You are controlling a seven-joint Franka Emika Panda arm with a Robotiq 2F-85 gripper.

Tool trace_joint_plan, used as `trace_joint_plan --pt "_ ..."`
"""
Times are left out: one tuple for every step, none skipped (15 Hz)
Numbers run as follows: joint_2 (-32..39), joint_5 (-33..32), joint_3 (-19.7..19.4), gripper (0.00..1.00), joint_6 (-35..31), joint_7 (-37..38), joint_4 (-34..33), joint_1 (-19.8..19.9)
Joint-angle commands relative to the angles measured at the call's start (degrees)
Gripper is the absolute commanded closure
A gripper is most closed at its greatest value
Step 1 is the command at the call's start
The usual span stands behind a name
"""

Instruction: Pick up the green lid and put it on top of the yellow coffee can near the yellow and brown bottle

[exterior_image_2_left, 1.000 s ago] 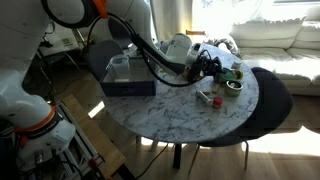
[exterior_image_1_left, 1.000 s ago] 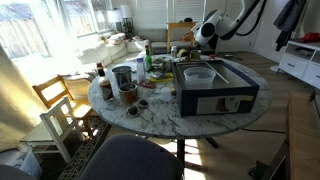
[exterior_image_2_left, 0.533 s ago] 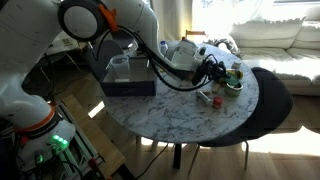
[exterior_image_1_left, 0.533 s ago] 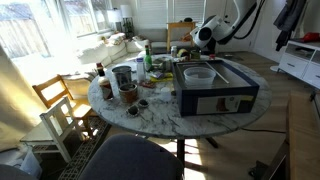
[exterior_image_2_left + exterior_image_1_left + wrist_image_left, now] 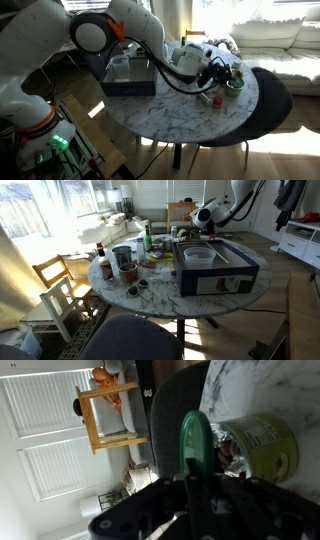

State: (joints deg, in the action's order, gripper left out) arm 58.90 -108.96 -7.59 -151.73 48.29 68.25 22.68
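Transport is the step in hand, I judge: in an exterior view the gripper (image 5: 203, 220) hangs above the far edge of the table (image 5: 150, 298), behind the grey box (image 5: 215, 268), and in an exterior view the gripper (image 5: 214, 70) hovers over clutter near that far edge. In the wrist view I see it clamped on the green lid (image 5: 193, 442), held roughly level just above the yellow coffee can; next I must lower the lid onto the can's mouth and let go.
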Motion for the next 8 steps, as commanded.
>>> trace_joint_plan --pt "4.8 4.5 0.5 0.99 -2.3 -6.0 -6.9 1.0" --pt "5.3 5.3 0.4 0.99 -2.2 -7.0 -7.7 0.8" --pt "5.8 6.2 0.3 0.99 -2.3 -8.2 -8.3 0.6" --pt "6.3 7.3 0.2 0.99 -2.4 -9.5 -8.9 0.6" --pt "6.9 8.2 0.1 0.99 -2.5 -10.6 -9.7 0.5" --pt "7.4 9.2 0.1 0.99 -2.6 -11.7 -10.3 0.4" --pt "7.8 10.2 0.0 0.99 -2.7 -12.8 -10.9 0.4" --pt "8.3 11.0 -0.2 0.99 -2.8 -13.7 -11.5 0.4"
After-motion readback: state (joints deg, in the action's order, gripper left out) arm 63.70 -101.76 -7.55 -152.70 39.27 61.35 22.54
